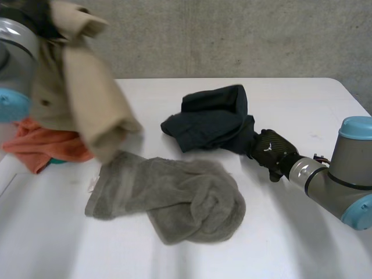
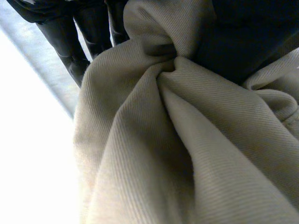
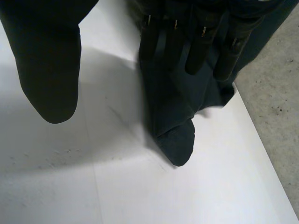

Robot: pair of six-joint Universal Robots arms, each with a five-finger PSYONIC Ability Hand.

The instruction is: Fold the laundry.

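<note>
1. While nothing on the table looks folded, the task seems barely begun.
2. A beige garment hangs raised off the table at the left arm. The left hand grips it.
3. The right hand is released, its fingers straight on the navy garment's edge and its thumb apart.
4. A grey towel lies crumpled mid-table, and an orange cloth is bunched at the left. All four seemingly need folding.
</note>
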